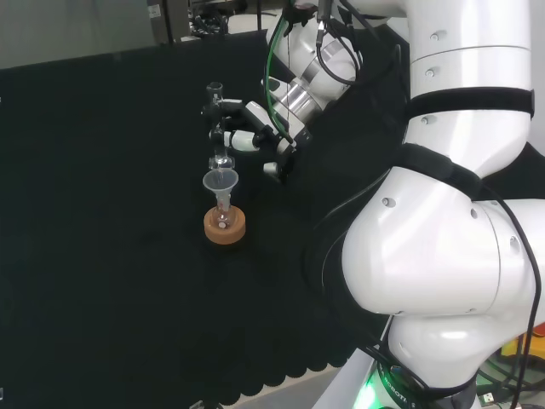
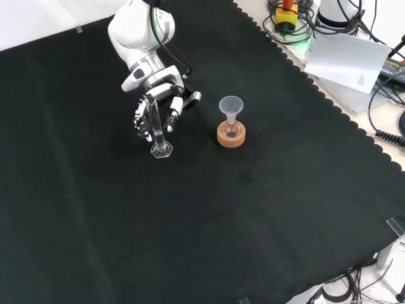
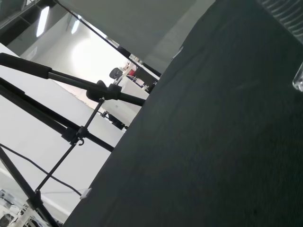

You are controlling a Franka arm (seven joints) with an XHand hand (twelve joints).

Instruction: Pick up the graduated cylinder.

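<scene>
Hand [image 2: 157, 104] is curled round the graduated cylinder [image 2: 154, 125], fingers [image 2: 140, 120] wrapped on the upper and middle part of the tube, thumb side toward the flask. Cylinder stands upright, long axis near vertical, hexagonal foot [image 2: 162, 151] below the fingers; front view doesn't settle whether the foot touches the cloth or sits just above it. In the head view the cylinder's open top [image 1: 214, 88] pokes out above the hand [image 1: 247, 128], so the grasp is mid-tube, not at the rim. Location: toward the far side of the surface [image 2: 190, 240] in the front view, away from every edge. Just beside it, apart, a small flask [image 2: 231, 128] with a funnel [image 2: 231, 104] in its neck sits on a cork ring [image 2: 231, 135]. Judgement: grasp looks made, what's left is a straight lift along the tube axis; main risk is tilting toward the funnel on the way up.
</scene>
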